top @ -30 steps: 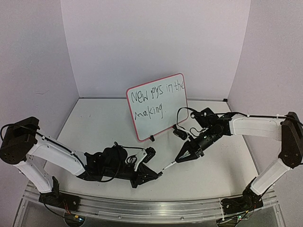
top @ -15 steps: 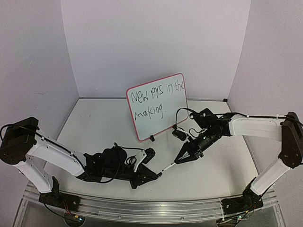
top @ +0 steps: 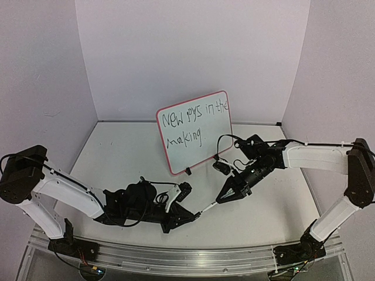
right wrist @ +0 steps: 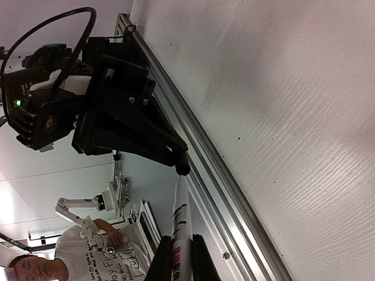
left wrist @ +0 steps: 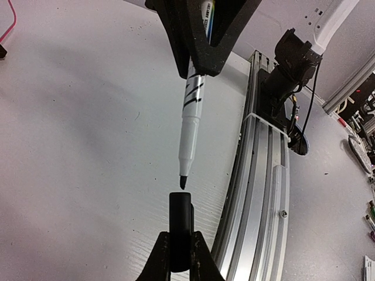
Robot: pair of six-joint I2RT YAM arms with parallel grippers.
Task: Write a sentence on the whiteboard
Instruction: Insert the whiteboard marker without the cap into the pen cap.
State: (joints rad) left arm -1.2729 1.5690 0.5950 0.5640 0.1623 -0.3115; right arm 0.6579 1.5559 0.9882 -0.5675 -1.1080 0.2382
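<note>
The whiteboard (top: 206,146), red-framed, stands tilted at the back centre with the sentence (top: 193,117) on it in two black rows. Low over the front of the table, my left gripper (top: 195,216) (left wrist: 181,239) is shut on a black marker cap (left wrist: 181,212), open end pointing away. My right gripper (top: 225,198) (right wrist: 181,241) is shut on the white marker pen (top: 210,207) (left wrist: 192,111) (right wrist: 180,213). The marker's black tip is in line with the cap's mouth, a small gap short of it. In the right wrist view the cap (right wrist: 183,167) sits at the marker's end.
An aluminium rail (top: 176,257) (left wrist: 263,193) runs along the table's near edge, just beside both grippers. White walls close the back and sides. The whiteboard's black feet (top: 188,171) rest behind the grippers. A person (right wrist: 88,257) shows beyond the table.
My right gripper has edged slightly left with the marker, bringing its tip closer to the cap. The left arm has barely moved.
</note>
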